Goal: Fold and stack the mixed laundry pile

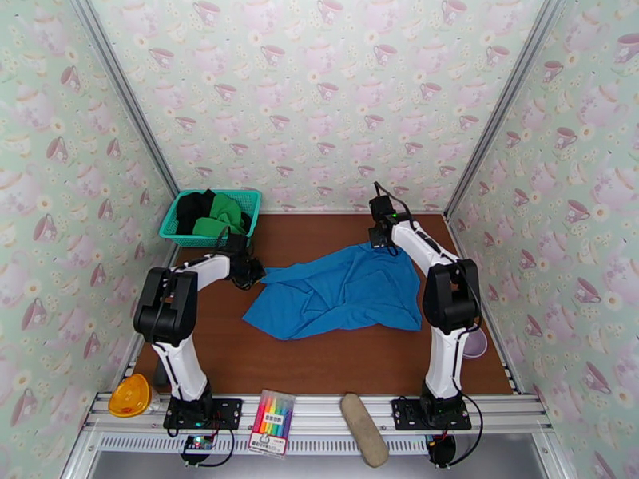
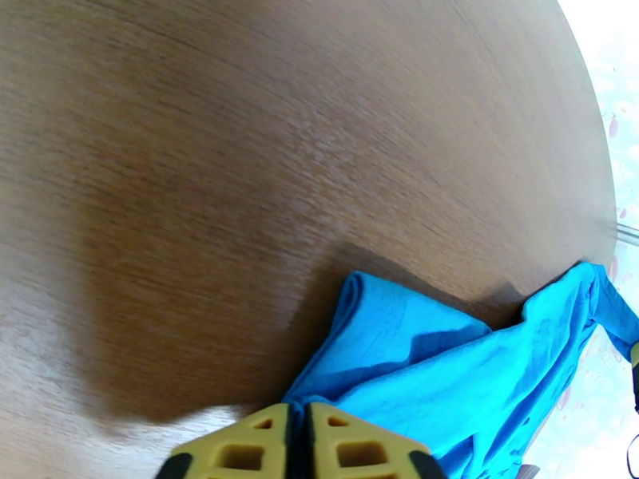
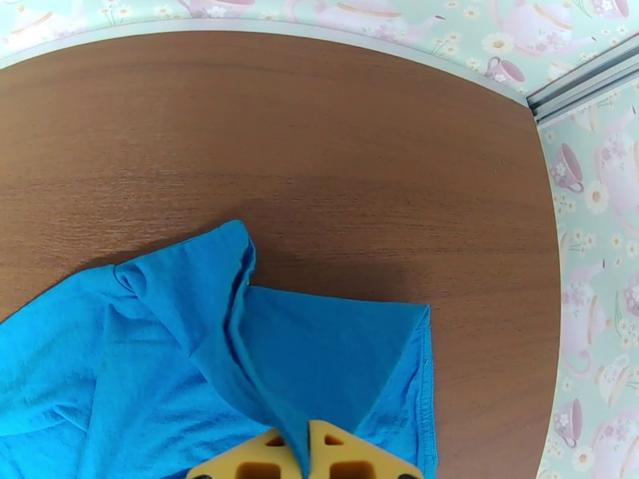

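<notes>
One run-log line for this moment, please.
left tool shut on blue garment | right tool shut on blue garment | green garment, black garment in basket | no fold yet

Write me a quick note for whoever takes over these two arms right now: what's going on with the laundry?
Left tool: shut on the blue garment at its left edge.
Right tool: shut on its far right edge.
The blue garment lies rumpled on the table, unfolded.
The green garment and black garment sit in the basket, far left.
Done: nothing folded or stacked.
Left: fold all three, then stack.
</notes>
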Available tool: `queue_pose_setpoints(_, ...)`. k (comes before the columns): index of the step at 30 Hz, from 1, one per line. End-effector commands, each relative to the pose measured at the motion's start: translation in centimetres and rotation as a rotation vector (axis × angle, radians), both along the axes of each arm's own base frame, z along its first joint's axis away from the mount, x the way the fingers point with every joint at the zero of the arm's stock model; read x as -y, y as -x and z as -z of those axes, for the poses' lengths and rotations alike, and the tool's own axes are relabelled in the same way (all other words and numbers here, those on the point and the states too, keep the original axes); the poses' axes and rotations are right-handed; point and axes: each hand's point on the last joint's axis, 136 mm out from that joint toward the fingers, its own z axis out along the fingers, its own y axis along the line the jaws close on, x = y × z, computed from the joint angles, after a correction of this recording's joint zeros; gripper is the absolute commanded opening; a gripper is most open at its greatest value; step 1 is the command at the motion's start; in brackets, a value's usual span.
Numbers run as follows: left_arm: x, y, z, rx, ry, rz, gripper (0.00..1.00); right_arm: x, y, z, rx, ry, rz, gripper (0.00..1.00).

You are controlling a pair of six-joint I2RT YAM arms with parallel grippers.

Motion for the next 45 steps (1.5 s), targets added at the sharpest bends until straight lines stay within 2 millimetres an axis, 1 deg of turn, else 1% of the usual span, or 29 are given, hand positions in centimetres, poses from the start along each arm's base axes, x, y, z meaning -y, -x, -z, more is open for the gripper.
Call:
queue_pose_setpoints(1,-0.8,-2.3,-3.6,0.131,-0.080,0.016,0.00,-0.4,0.5,-0.8,0.002,-0.021,0.002,0.00)
queue_pose_setpoints(2,-1.0,-2.7,-4.4,0.163,-0.101,0.022,0.00,-0.4,0.5,-1.2,0.010,-0.021,0.001,0.00)
queue_pose_setpoints(4,-1.1,-3.8,-7.3,0.255,-0.137,0.048,0.00,-0.3,0.6,-2.5,0.029,-0.016,-0.003,0.00)
queue_pose_setpoints(5,-1.1,-4.3,-9.3,0.312,-0.151,0.063,0.00,-0.1,0.7,-3.8,0.047,-0.008,-0.002,0.00)
queue_pose_setpoints(6,-1.0,-4.8,-12.0,0.381,-0.162,0.079,0.00,0.1,0.9,-5.3,0.070,-0.001,-0.003,0.00)
queue_pose_setpoints(7,-0.8,-5.1,-14.3,0.439,-0.172,0.095,0.00,0.2,1.0,-7.1,0.098,0.000,-0.004,0.00)
queue_pose_setpoints(9,-0.3,-5.2,-20.6,0.591,-0.199,0.138,0.00,0.5,1.8,-11.8,0.184,-0.012,-0.014,0.00)
queue_pose_setpoints(10,0.0,-5.0,-23.3,0.655,-0.209,0.161,0.00,0.6,2.2,-13.7,0.221,-0.020,-0.019,0.00)
queue_pose_setpoints(11,0.2,-4.4,-26.4,0.726,-0.225,0.179,0.00,0.7,3.2,-16.8,0.282,-0.039,-0.028,0.00)
queue_pose_setpoints(12,0.3,-3.6,-29.6,0.795,-0.240,0.193,0.00,0.8,4.2,-19.5,0.335,-0.057,-0.041,0.00)
queue_pose_setpoints(14,0.2,-1.6,-34.8,0.902,-0.269,0.214,0.00,0.9,6.6,-24.6,0.441,-0.092,-0.075,0.00)
queue_pose_setpoints(15,0.1,-0.2,-37.4,0.950,-0.282,0.219,0.00,0.9,8.1,-27.3,0.501,-0.112,-0.099,0.00)
queue_pose_setpoints(16,-0.1,1.0,-39.4,0.988,-0.293,0.222,0.00,0.9,9.6,-29.6,0.554,-0.128,-0.121,0.00)
queue_pose_setpoints(18,-0.9,4.3,-43.7,1.061,-0.327,0.218,0.00,1.0,14.0,-35.0,0.687,-0.175,-0.182,0.00)
queue_pose_setpoints(19,-1.3,5.8,-45.3,1.088,-0.339,0.217,0.00,1.1,16.0,-37.1,0.742,-0.193,-0.205,0.00)
queue_pose_setpoints(21,-2.0,9.4,-48.5,1.149,-0.360,0.215,0.00,1.6,21.0,-41.5,0.874,-0.243,-0.262,0.00)
queue_pose_setpoints(22,-2.3,11.0,-49.5,1.166,-0.367,0.217,0.00,1.9,23.3,-43.3,0.930,-0.267,-0.285,0.00)
queue_pose_setpoints(24,-3.0,14.8,-51.7,1.209,-0.375,0.218,0.00,2.4,28.9,-46.8,1.059,-0.319,-0.347,0.00)
queue_pose_setpoints(25,-3.3,16.4,-52.5,1.227,-0.377,0.215,0.00,2.7,31.1,-48.0,1.108,-0.340,-0.373,0.00)
queue_pose_setpoints(26,-3.7,18.2,-53.4,1.251,-0.380,0.209,0.00,3.0,34.0,-49.3,1.170,-0.364,-0.405,0.00)
queue_pose_setpoints(29,-5.0,23.4,-55.2,1.309,-0.389,0.181,0.00,3.9,40.5,-51.9,1.307,-0.408,-0.466,0.00)
queue_pose_setpoints(30,-5.4,25.0,-55.7,1.328,-0.389,0.172,0.00,4.5,43.0,-52.6,1.350,-0.420,-0.478,0.00)
queue_pose_setpoints(32,-6.1,27.8,-56.8,1.364,-0.389,0.151,0.00,5.2,45.4,-53.1,1.380,-0.427,-0.481,0.00)
queue_pose_setpoints(34,-6.7,30.0,-57.8,1.397,-0.390,0.131,0.00,5.8,47.0,-53.4,1.396,-0.426,-0.476,0.00)
queue_pose_setpoints(36,-7.2,31.6,-58.7,1.426,-0.394,0.114,0.00,6.3,48.1,-53.7,1.416,-0.421,-0.464,0.00)
queue_pose_setpoints(38,-7.4,32.7,-59.5,1.453,-0.392,0.106,0.00,6.8,48.7,-54.0,1.436,-0.408,-0.450,0.00)
queue_pose_setpoints(40,-7.4,33.1,-59.9,1.466,-0.388,0.107,0.00,7.2,48.7,-54.1,1.445,-0.390,-0.428,0.00)
queue_pose_setpoints(42,-7.3,32.7,-59.7,1.457,-0.385,0.112,0.00,7.4,47.9,-53.8,1.429,-0.367,-0.410,0.00)
queue_pose_setpoints(45,-6.7,30.9,-58.2,1.415,-0.378,0.133,0.00,6.8,44.5,-52.4,1.350,-0.334,-0.389,0.00)
